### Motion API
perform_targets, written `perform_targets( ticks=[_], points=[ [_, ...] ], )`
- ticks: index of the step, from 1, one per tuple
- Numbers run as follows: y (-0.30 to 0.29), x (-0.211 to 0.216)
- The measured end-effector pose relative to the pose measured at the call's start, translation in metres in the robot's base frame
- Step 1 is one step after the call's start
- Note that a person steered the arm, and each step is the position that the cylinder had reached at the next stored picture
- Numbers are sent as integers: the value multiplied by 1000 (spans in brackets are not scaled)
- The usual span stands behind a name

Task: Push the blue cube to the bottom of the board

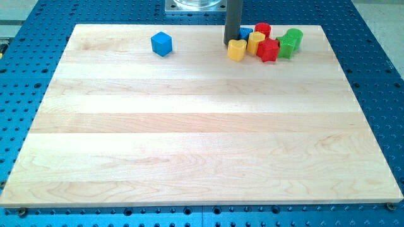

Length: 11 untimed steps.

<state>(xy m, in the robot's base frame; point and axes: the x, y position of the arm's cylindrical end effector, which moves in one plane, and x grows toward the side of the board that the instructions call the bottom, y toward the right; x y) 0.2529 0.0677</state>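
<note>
Rod (233, 19) cut off by the view's top edge, upper part out of sight. Second blue block (245, 33) mostly hidden behind rod and yellow blocks (255, 41), shape impossible to tell. Green blocks (291, 41) partly covered by red star-like block (267, 50), outlines unclear. Red block (262, 29) at the back half hidden, shape uncertain. Metal base (196, 6) cropped at top. Board (202, 157) corners just in view at the bottom.

The rod (233, 19) comes down from the top edge of the frame, a little right of centre, straight and upright, dark grey. My tip (231, 43) rests at table height in the upper part of the frame. No more of the arm shows above the rod.
</note>
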Motion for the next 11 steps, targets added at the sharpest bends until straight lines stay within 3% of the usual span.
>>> perform_targets(
  ticks=[2, 3, 4, 5, 7, 9, 10, 11],
  points=[
    [-104, -42],
    [-160, -19],
    [-130, 41],
    [-133, 43],
    [-208, 50],
    [-270, 111],
    [-261, 133],
    [-192, 112]
  ],
)
